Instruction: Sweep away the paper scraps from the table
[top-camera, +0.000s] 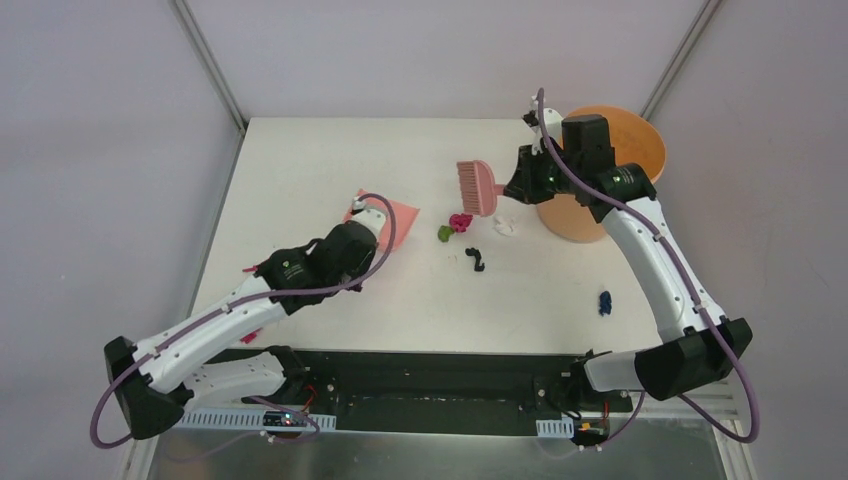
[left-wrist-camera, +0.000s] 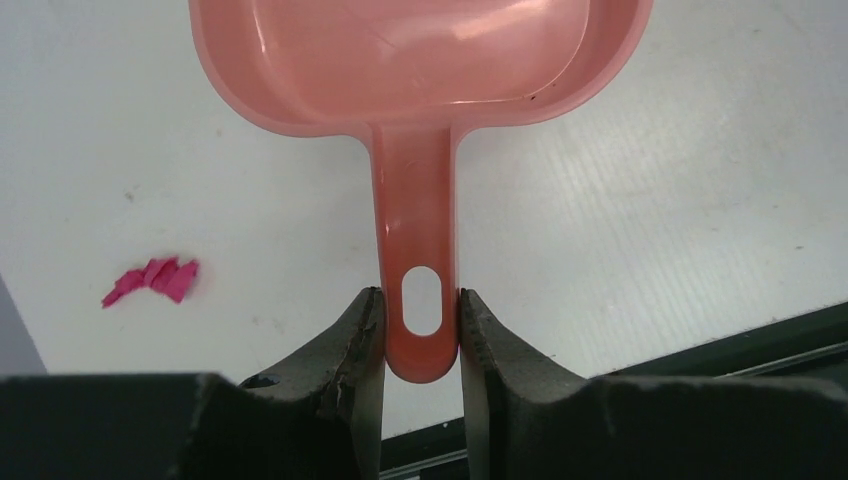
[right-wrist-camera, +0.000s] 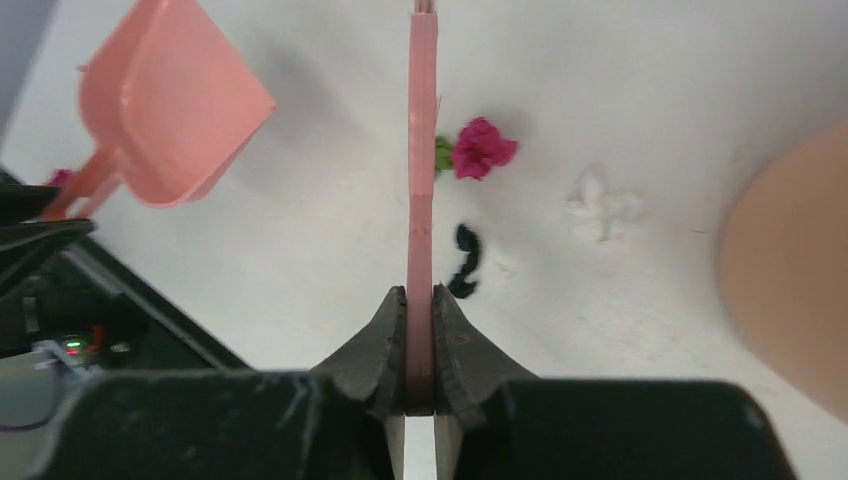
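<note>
**White table, both tools gripped, scraps out in the open**

The white table (top-camera: 400, 160) stood between pale walls, with an orange bucket (top-camera: 645, 150) at its far right corner. Your left gripper (left-wrist-camera: 421, 325) was closed on the end of the pink dustpan (left-wrist-camera: 420, 60) handle, the pan sitting left of centre. Your right gripper (right-wrist-camera: 420, 300) was pinched tight on the thin handle of the pink brush (top-camera: 472, 186), whose head sat just beyond the middle cluster, to the left of the bucket.

The paper scraps (top-camera: 460, 222) lay on the table. A magenta bit touched a green one near the brush head, with a white bit just to their right and a black one nearer you. A dark blue bit lay well apart toward the right front. Another magenta scrap lay by your left arm near the front edge.
</note>
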